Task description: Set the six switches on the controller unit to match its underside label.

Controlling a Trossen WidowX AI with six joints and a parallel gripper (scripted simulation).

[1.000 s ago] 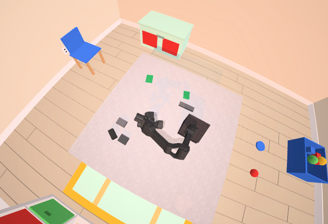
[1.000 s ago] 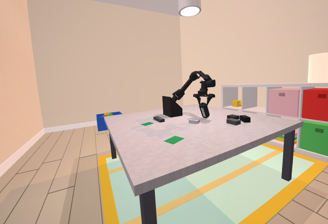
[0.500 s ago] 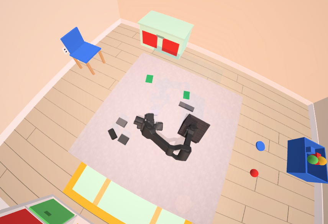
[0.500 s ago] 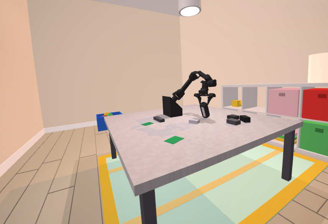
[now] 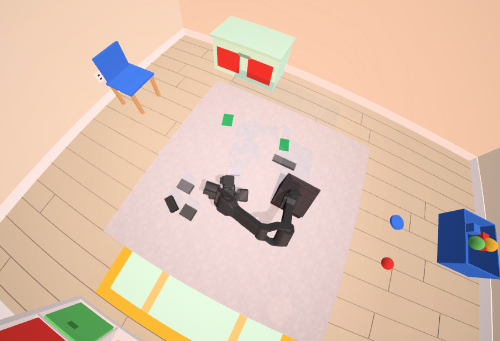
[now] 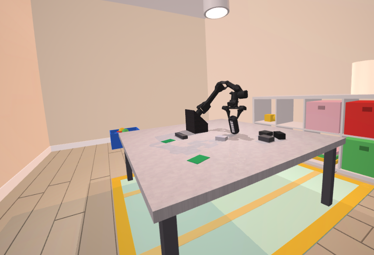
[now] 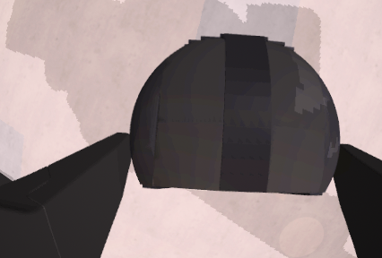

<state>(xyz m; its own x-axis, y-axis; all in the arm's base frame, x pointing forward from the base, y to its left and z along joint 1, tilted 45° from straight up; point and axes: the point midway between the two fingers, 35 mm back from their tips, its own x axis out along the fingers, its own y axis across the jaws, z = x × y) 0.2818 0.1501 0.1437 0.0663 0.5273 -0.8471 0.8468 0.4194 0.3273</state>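
My gripper [image 6: 234, 118] [image 7: 236, 152] points down and is shut on the dark grey controller unit [image 6: 235, 125] [image 7: 193, 106], with a finger on either side of its rounded end. The unit stands nearly on end, slightly tilted, its lower end at or just above the bench [image 5: 209, 264] [image 6: 193, 182]; contact is unclear. In the exterior view a face with a light strip of several squares shows, too small to read. The wrist view shows only the rounded end and a darker central band. No switch faces can be made out there, and from above the arm hides the unit.
Three dark modules [image 5: 185, 185] [image 5: 171, 204] [image 5: 188, 211] lie beyond the gripper, away from the arm's base [image 5: 308, 194] [image 6: 193, 122]. A pale block [image 5: 233, 170] [image 6: 221, 138] is close to the unit. A long dark bar [image 5: 284, 162] [image 6: 181, 135] and two green squares [image 5: 227, 119] [image 5: 284, 144] also lie there.
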